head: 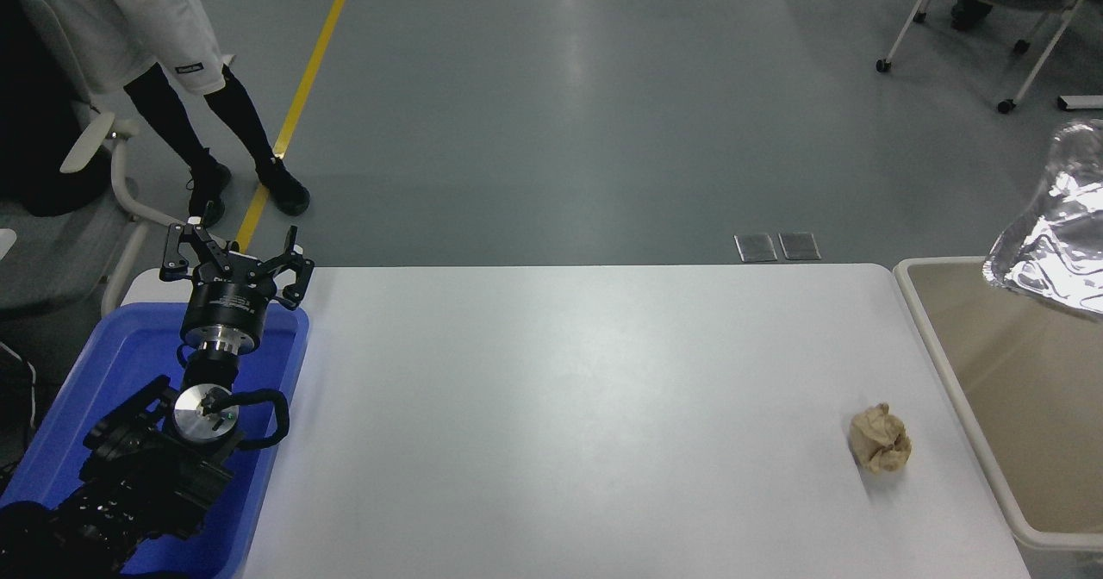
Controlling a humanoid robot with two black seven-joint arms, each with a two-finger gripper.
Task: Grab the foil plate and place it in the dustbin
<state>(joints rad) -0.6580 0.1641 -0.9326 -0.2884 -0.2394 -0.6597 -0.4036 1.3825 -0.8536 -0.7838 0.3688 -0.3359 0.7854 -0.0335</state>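
Foil plate (1056,243) above dustbin (956,372) – partly out of frame

We see a wide bare stretch of tabletop (560,407) open across the middle. Near its right edge only a paper ball (880,451) sits in the way. The bin (956,389) mouth is open below the foil plate (1056,234), which hangs over its far corner. At left, the parked left gripper (231,262) stands over the blue tub (86,407).
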